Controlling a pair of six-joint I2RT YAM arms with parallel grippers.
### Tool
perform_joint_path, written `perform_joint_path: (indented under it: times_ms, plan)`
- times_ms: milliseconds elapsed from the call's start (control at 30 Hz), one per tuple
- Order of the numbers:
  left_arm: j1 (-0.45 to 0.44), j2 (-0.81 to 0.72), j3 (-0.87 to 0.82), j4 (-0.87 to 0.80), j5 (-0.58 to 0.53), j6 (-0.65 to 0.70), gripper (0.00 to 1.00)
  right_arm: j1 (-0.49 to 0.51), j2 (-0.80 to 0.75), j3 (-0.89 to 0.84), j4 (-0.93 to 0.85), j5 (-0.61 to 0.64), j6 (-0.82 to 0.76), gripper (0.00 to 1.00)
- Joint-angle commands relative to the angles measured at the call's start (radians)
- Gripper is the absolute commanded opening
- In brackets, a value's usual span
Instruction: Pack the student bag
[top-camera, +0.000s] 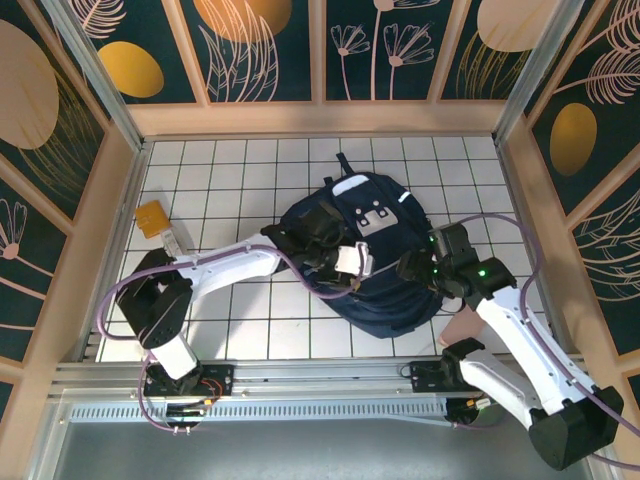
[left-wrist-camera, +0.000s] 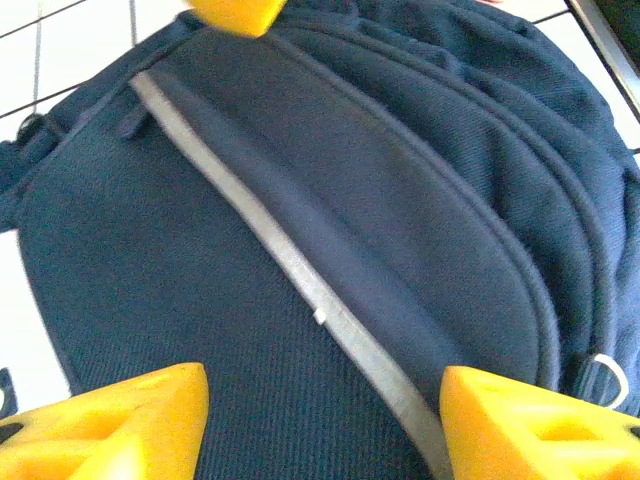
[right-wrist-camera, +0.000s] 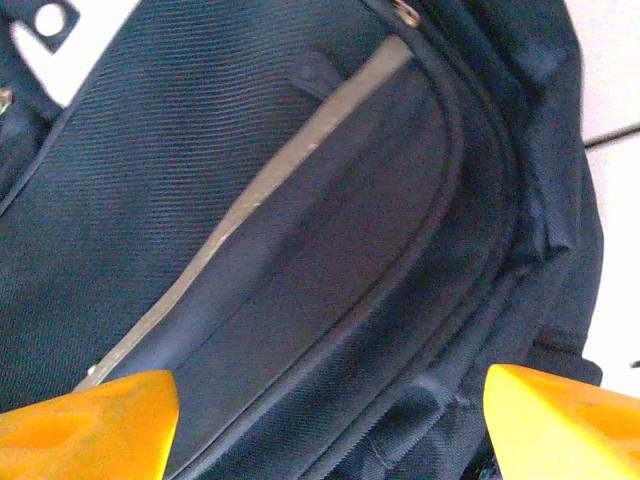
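The student bag (top-camera: 385, 290), a large navy backpack with a grey patch (top-camera: 378, 218), lies flat in the middle of the white tiled table. My left gripper (top-camera: 350, 262) hovers over its left half. In the left wrist view this gripper (left-wrist-camera: 320, 425) is open, and between its yellow fingers (left-wrist-camera: 110, 425) lie only navy fabric and a reflective strip (left-wrist-camera: 300, 275). My right gripper (top-camera: 408, 268) hangs over the bag's right side. In the right wrist view it (right-wrist-camera: 330, 430) is open above the front pocket (right-wrist-camera: 330, 270) and its zipper seams, holding nothing.
A small orange-yellow packet (top-camera: 155, 218) lies at the table's left edge. Something pale pink (top-camera: 460, 325) sits on the tiles beside the right arm. Wooden walls (top-camera: 320, 118) enclose the table on three sides. Bare tiles (top-camera: 230, 320) show left of and in front of the bag.
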Motion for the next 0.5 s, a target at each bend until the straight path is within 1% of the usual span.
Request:
perform_joint_path:
  times_ms: [0, 100, 167, 200, 300, 333, 367, 400, 433, 467]
  plan:
    - [-0.056, 0.036, 0.059, -0.078, -0.014, 0.059, 0.63, -0.045, 0.005, -0.035, 0.020, -0.056, 0.100, 0.77]
    - [-0.078, 0.036, 0.061, -0.039, 0.021, 0.012, 0.63, -0.080, 0.013, -0.080, 0.115, -0.149, 0.192, 0.73]
    - [-0.081, 0.019, 0.053, 0.003, 0.053, -0.027, 0.64, -0.082, 0.018, -0.118, 0.182, -0.210, 0.295, 0.71]
    - [-0.084, 0.008, 0.043, 0.026, 0.061, -0.046, 0.65, -0.082, 0.017, -0.141, 0.224, -0.232, 0.363, 0.69]
    - [-0.090, -0.034, 0.007, 0.087, 0.068, -0.084, 0.66, -0.082, 0.005, -0.187, 0.329, -0.254, 0.476, 0.59]
    - [-0.091, -0.045, -0.006, 0.105, 0.067, -0.097, 0.66, -0.083, 0.003, -0.195, 0.359, -0.257, 0.494, 0.51]
    - [-0.091, -0.056, -0.023, 0.124, 0.064, -0.112, 0.67, -0.081, 0.006, -0.200, 0.384, -0.263, 0.512, 0.45]
    - [-0.089, -0.068, -0.042, 0.144, 0.059, -0.127, 0.67, -0.081, 0.012, -0.197, 0.393, -0.262, 0.521, 0.33]
    - [-0.090, -0.077, -0.055, 0.155, 0.053, -0.137, 0.68, -0.080, 0.017, -0.187, 0.393, -0.252, 0.524, 0.16]
    - [-0.090, -0.087, -0.068, 0.165, 0.046, -0.145, 0.68, -0.078, 0.017, -0.178, 0.394, -0.248, 0.524, 0.06]
